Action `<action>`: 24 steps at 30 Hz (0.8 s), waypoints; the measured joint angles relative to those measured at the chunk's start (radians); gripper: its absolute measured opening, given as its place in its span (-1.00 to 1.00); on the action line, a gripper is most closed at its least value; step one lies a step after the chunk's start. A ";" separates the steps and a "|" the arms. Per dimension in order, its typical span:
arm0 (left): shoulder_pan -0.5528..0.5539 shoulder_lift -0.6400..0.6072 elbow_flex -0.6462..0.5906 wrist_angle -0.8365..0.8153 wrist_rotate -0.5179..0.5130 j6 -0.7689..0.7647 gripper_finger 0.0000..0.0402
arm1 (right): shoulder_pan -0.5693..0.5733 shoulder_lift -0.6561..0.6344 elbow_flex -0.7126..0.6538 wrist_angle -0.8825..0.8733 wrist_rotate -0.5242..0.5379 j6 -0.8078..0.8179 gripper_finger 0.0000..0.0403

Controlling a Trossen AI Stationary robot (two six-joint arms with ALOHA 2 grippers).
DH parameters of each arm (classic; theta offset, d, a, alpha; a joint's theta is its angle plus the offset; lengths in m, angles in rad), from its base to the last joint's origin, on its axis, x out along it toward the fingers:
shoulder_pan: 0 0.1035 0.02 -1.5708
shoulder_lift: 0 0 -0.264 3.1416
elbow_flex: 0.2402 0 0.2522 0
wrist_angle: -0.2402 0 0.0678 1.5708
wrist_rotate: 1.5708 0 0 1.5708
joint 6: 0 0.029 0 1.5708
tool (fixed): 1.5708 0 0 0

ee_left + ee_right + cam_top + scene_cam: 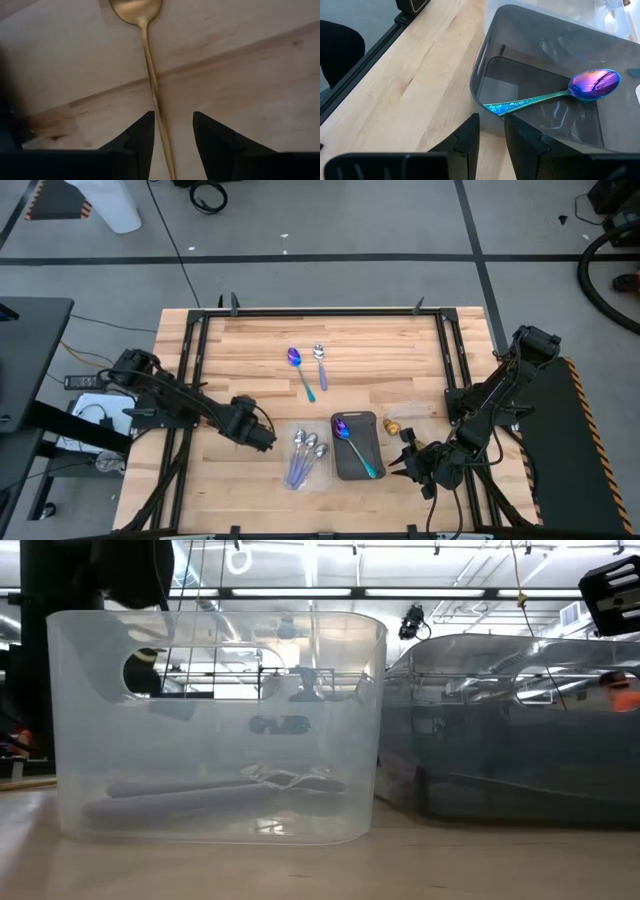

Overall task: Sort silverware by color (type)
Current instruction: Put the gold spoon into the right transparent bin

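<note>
A gold spoon (150, 65) lies on the wood, its handle running between the fingers of my open left gripper (173, 135), which points down left of the clear tray (305, 480). The gripper (265, 437) hides that spoon in the high view. The clear tray holds three silver spoons (308, 446). An iridescent spoon (555, 95) lies in the dark tray (357, 471), its handle end against the tray's wall. My right gripper (491, 135) stands open and empty just off the dark tray's near right corner. An iridescent spoon (302, 372) and a silver spoon (320, 363) lie flat mid-table. My left gripper stands astride the gold spoon's handle (159, 117), fingers pointing down and lying along it. The handle runs close to one finger (142, 135) with a wide gap to the other. I cannot tell whether that finger touches it.
A small gold piece (392, 423) lies right of the dark tray. Black frame rails (195, 370) run along the table's sides and far edge. In the low view the clear tray (215, 725) and the dark tray (510, 730) stand side by side, close to the camera.
</note>
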 joint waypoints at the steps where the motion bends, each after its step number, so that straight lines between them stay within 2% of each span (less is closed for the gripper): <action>1: 0.006 -0.004 -0.011 0.008 0.000 0.008 -0.29 | 0.000 0.000 0.000 0.000 0.000 0.000 -0.50; 24: 0.201 -0.017 -0.106 0.106 0.015 0.235 -0.29 | 0.002 0.000 0.000 -0.004 -0.019 0.005 -0.50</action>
